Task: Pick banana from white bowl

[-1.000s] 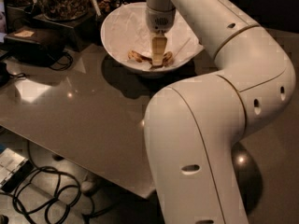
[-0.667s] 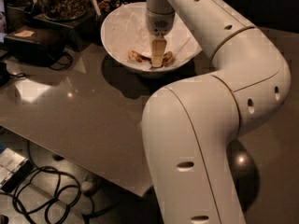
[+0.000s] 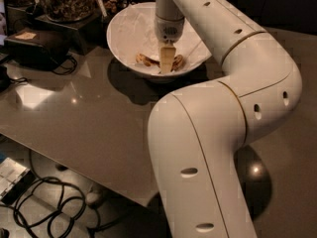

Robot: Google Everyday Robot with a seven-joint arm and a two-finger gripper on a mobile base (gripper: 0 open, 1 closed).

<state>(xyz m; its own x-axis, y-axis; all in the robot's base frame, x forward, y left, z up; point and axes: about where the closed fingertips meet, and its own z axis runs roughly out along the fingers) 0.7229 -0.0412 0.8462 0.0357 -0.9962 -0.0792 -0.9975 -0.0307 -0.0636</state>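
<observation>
The white arm (image 3: 208, 133) folds at its elbow, the claw (image 3: 167, 62) pointing straight down at upper centre.

Dim scene, lit from overhead. Glossy counter (image 3: 99, 133) shows a glare patch at left and a hotspot lower right. White bowl (image 3: 124, 31) is the brightest area and casts a dark shadow in front. End effector (image 3: 167, 66) sits inside it, well lit. Background is near black.

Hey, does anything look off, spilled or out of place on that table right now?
Nothing looks spilled or tipped. The only oddity is the banana in the white bowl: it is blotched brown. The gripper is down inside the bowl, right over it. Cables lie tangled on the floor at lower left.
</observation>
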